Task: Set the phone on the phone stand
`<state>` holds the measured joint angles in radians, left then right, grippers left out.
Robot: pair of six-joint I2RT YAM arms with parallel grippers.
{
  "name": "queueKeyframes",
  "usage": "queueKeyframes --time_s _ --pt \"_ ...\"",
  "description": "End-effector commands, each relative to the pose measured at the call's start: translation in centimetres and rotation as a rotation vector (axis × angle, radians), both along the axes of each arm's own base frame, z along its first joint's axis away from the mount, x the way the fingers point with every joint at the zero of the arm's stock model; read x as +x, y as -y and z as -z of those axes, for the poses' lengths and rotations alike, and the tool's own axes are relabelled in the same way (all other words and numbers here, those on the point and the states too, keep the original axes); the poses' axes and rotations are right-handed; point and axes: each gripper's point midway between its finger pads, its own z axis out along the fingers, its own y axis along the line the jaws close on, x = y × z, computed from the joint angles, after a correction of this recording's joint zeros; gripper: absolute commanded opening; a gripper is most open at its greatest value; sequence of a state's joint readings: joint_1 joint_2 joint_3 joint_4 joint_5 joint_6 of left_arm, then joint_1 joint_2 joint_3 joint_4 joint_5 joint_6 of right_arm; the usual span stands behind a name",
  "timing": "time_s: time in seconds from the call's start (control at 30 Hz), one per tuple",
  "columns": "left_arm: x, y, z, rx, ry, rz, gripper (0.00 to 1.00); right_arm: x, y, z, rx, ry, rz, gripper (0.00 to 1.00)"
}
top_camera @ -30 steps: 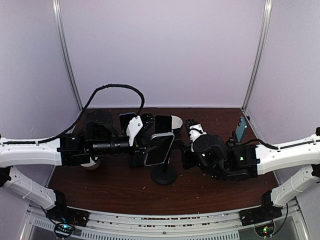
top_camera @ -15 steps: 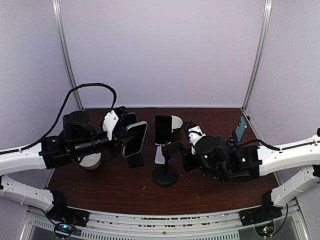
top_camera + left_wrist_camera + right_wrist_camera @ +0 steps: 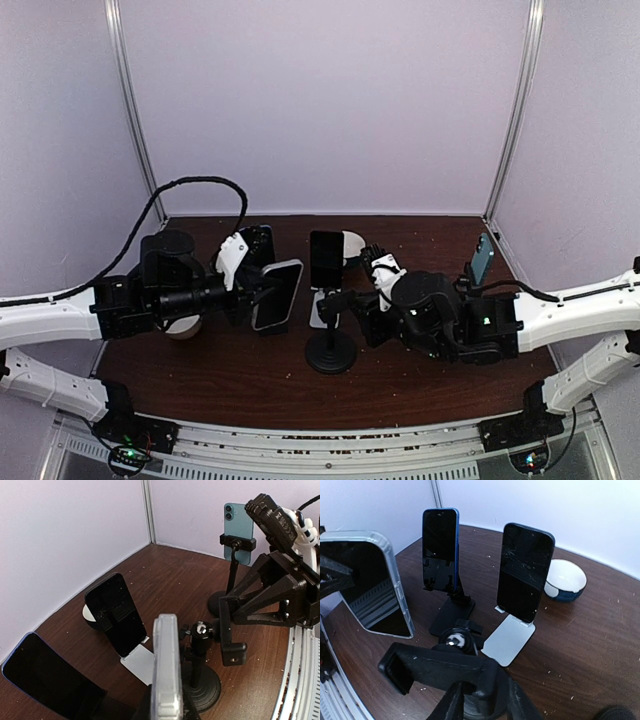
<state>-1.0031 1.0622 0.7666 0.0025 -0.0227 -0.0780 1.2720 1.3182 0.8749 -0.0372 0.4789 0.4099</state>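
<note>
The phone [image 3: 277, 295] has a dark screen and a clear case. My left gripper [image 3: 258, 297] is shut on its left side edge and holds it upright, left of the phone stand [image 3: 330, 352]. In the left wrist view the phone [image 3: 167, 670] shows edge-on, close beside the stand's ball head [image 3: 201, 630]. The stand is black, with a round base, a thin post and a clamp bar [image 3: 440, 667]. My right gripper [image 3: 485, 702] straddles the clamp bar from the right; a narrow gap shows at one finger [image 3: 520, 702].
A cracked black phone [image 3: 326, 260] leans on a silver stand behind the black one. A blue-edged phone [image 3: 440, 547] sits on a black stand at the back left. A white bowl [image 3: 565, 580] and a teal phone on a clamp stand [image 3: 483, 258] stand further right.
The left arm drew the phone away from the stand to the left, then came a little way back toward it. The right gripper's jaws eased apart on the clamp.
</note>
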Motion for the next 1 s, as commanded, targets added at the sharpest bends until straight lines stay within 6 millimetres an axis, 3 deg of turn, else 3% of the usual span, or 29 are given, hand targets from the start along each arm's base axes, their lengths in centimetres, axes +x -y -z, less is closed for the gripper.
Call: queueKeyframes --time_s 0.0,0.1,0.17,0.2,0.27,0.3,0.43,0.53,0.57,0.7,0.83,0.97 --pt "-0.1 0.8 -5.5 -0.149 0.096 0.028 0.00 -0.5 -0.2 -1.1 0.035 0.003 -0.039 0.36" --pt "-0.7 1.0 -6.2 -0.156 0.119 0.069 0.00 -0.8 -0.2 -2.0 0.031 0.015 -0.066 0.44" --pt "-1.0 0.7 -7.2 -0.160 0.146 0.077 0.00 -1.0 0.3 -2.8 0.012 0.037 -0.090 0.55" --pt "-1.0 0.5 -7.7 -0.153 0.165 0.075 0.00 -1.1 0.6 -3.2 -0.001 0.050 -0.114 0.64" --pt "-1.2 0.2 -9.0 -0.142 0.201 0.081 0.00 -1.4 1.0 -4.4 -0.027 0.068 -0.194 0.95" --pt "-1.3 0.3 -10.1 -0.142 0.223 0.094 0.00 -1.6 1.2 -5.3 -0.039 0.083 -0.235 0.99" --pt "-3.2 0.9 -13.9 -0.219 0.269 0.198 0.00 -2.9 0.9 -10.3 0.018 0.118 -0.504 1.00" --pt "-4.8 1.8 -16.2 -0.288 0.268 0.300 0.00 -5.5 -0.1 -14.2 0.146 0.123 -0.780 1.00" --pt "-5.2 2.2 -16.7 -0.309 0.265 0.330 0.00 -5.7 -0.5 -14.6 0.148 0.133 -0.808 1.00" --pt "-6.3 3.9 -17.6 -0.383 0.246 0.415 0.00 -6.2 -1.7 -14.6 0.154 0.122 -0.871 1.00" --pt "-6.5 5.6 -17.0 -0.379 0.204 0.458 0.00 -6.6 -2.6 -13.9 0.160 0.103 -0.880 1.00" --pt "-5.9 4.1 -16.3 -0.363 0.190 0.378 0.00 -5.6 -1.8 -11.6 0.127 0.058 -0.780 1.00"
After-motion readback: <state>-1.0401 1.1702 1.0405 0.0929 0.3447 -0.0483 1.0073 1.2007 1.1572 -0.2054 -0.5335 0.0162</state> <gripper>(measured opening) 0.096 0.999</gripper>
